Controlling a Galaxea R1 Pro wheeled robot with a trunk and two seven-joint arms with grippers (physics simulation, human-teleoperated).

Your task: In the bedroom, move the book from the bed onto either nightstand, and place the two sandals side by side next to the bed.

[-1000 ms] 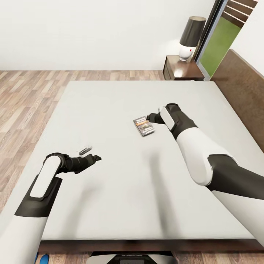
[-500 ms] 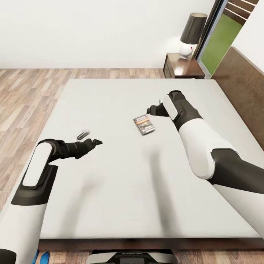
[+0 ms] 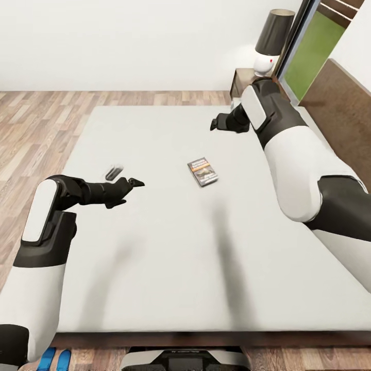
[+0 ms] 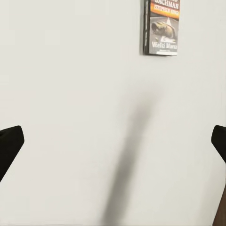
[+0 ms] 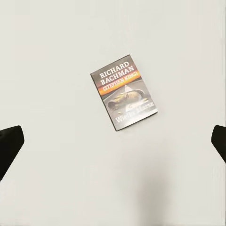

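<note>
Head view: the book (image 3: pixel 202 172) is seen lying flat near the middle of the bed (image 3: pixel 154 247), cover up, touched by nothing; the right gripper (image 3: pixel 215 124) is held above the mattress, beyond the book toward the far edge, well apart from it, and whether its fingers are spread cannot be told here; the left gripper (image 3: pixel 135 182) is held over the mattress to the book's left, apart from it, nothing seen in it; the nightstand (image 3: pixel 242 82) is seen at the far corner beside the headboard (image 3: pixel 345 108), partly hidden by the right arm, with a lamp (image 3: pixel 270 44) on it; the sandals (image 3: pixel 55 356) are seen as blue shapes on the floor (image 3: pixel 31 129) at the near foot of the bed, side by side. Left wrist view: fingertips (image 4: pixel 9 146) are seen at opposite frame edges, spread wide, nothing between; the book (image 4: pixel 161 27) lies ahead on the mattress, partly cut by the frame. Right wrist view: fingertips (image 5: pixel 9 143) are likewise spread wide and empty; the book (image 5: pixel 124 92) lies whole on the mattress between and beyond them, tilted, lettering readable.
</note>
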